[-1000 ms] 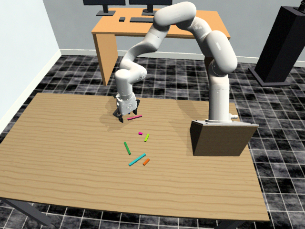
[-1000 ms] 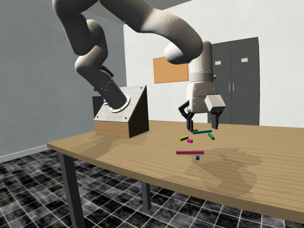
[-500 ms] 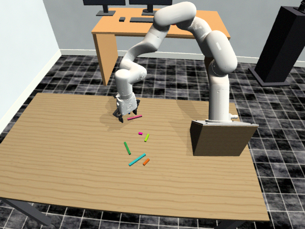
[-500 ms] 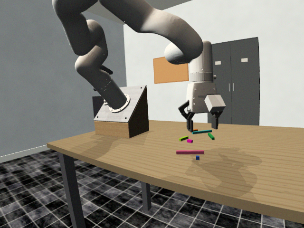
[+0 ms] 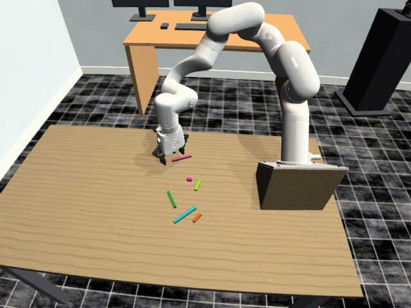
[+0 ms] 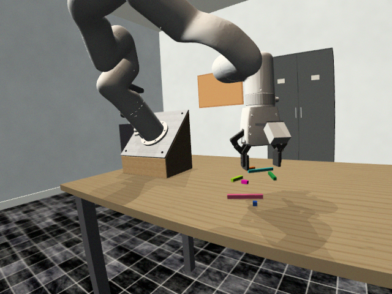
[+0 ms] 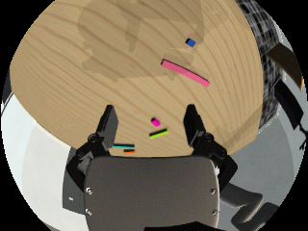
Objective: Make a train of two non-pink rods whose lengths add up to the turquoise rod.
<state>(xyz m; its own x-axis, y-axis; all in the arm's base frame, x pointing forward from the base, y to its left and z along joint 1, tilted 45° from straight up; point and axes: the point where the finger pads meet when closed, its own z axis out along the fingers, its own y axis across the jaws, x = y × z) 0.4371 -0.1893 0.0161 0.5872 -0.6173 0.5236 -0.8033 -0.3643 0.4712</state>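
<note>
green rod [image 5: 171,199] [image 6: 272,176] and magenta rod [image 5: 189,179] [image 6: 244,182] [image 7: 155,122] are the pair that should make the train, eight and two matching the ten of the turquoise rod [image 5: 184,214] [image 6: 260,169] [image 7: 123,145]. the green one lies flat around the middle of the bench [image 5: 83,231] [image 6: 316,177] [image 7: 58,72], well apart from the fingers [image 5: 173,158] [image 6: 261,166], which hang above the surface towards the far edge in the top view. from them it lies towards the near edge. its long axis slants, far end leaning to the left edge, near end to the right. the magenta one sits beyond that far end and to its right, off its line and with a plain gap, so the train is not yet made.

the fingers are spread fully wide and have hold of nothing. the arm [image 5: 236,20] [image 6: 221,31] arches high from its mount by the right edge, and its last part drops nearly upright, fingers pointing down.

the next move probably calls for carrying the fingers back towards the near edge and turning them to close across the short magenta rod. the lime rod [image 5: 198,185] [image 6: 236,178] [image 7: 159,133] lies just beside it and could be nudged by a wide finger.
</note>
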